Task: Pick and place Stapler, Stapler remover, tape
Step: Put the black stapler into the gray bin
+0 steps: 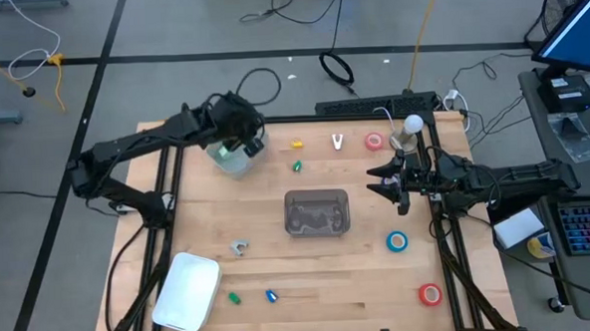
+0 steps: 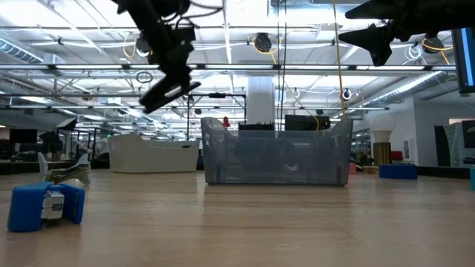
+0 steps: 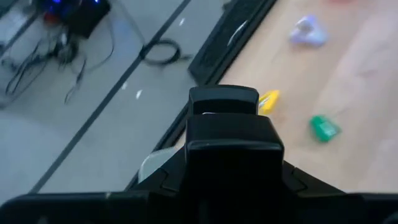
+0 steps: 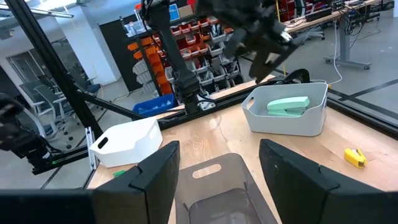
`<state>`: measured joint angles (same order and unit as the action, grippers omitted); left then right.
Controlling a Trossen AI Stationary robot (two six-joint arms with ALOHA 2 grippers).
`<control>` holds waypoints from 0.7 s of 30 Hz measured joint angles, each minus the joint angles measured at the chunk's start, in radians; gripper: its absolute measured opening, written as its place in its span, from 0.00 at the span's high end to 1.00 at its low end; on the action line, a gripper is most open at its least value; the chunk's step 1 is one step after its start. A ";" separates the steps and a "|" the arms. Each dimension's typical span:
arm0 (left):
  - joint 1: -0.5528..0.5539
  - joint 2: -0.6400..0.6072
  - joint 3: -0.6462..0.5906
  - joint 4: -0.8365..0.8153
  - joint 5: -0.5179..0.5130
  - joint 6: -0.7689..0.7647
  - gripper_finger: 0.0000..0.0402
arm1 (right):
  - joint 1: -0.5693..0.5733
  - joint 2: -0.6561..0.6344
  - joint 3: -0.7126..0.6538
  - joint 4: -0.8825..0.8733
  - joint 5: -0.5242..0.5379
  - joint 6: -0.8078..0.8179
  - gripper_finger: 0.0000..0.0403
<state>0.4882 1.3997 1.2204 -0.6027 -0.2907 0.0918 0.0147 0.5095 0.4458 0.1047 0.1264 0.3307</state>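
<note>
Right wrist view shows me the stapler lying inside the white bin, with my left gripper raised just above it; I cannot tell how its fingers stand. High view hides part of the stapler under that arm. My right gripper hangs part open beside the grey tray, near red tape.

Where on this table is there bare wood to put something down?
Widest bare stretch: front middle, between the small blue item and the red tape. Also open: between the grey bin and the blue tape. The back edge is crowded: stapler tub under the left hand, small pieces, pink tape, right hand.
</note>
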 joint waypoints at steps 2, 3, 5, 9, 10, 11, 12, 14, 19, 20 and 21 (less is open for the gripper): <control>0.028 0.009 -0.019 0.029 0.000 -0.005 0.70 | 0.000 0.000 0.000 0.000 0.000 -0.002 0.47; 0.042 0.010 -0.034 0.039 0.003 -0.014 0.70 | 0.000 0.000 0.000 0.000 0.000 -0.002 0.47; 0.065 0.010 -0.073 0.076 0.030 -0.027 0.70 | 0.000 0.000 0.000 0.000 0.000 -0.002 0.47; 0.090 0.009 -0.154 0.141 0.062 -0.052 0.70 | 0.000 0.000 0.000 -0.002 0.000 -0.002 0.46; 0.093 0.010 -0.171 0.140 0.062 -0.053 0.70 | 0.000 0.000 0.000 -0.002 0.000 -0.002 0.46; 0.096 0.010 -0.187 0.139 0.063 -0.053 0.70 | 0.000 0.000 0.000 -0.002 0.000 -0.002 0.46; 0.097 0.010 -0.200 0.140 0.068 -0.053 0.70 | 0.000 0.000 0.000 -0.002 0.000 -0.002 0.46; 0.097 0.010 -0.216 0.143 0.078 -0.056 0.70 | 0.000 0.000 0.000 -0.002 0.001 -0.002 0.47; 0.096 0.009 -0.237 0.149 0.093 -0.067 0.70 | 0.000 0.000 0.000 -0.002 0.001 -0.002 0.47; 0.096 0.009 -0.244 0.154 0.094 -0.066 0.70 | 0.000 0.000 0.000 -0.002 0.001 -0.002 0.47; 0.096 0.009 -0.253 0.161 0.094 -0.067 0.70 | 0.000 0.000 0.000 -0.002 0.001 -0.002 0.47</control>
<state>0.5842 1.4090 0.9676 -0.4421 -0.1967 0.0249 0.0147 0.5095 0.4459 0.1024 0.1276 0.3290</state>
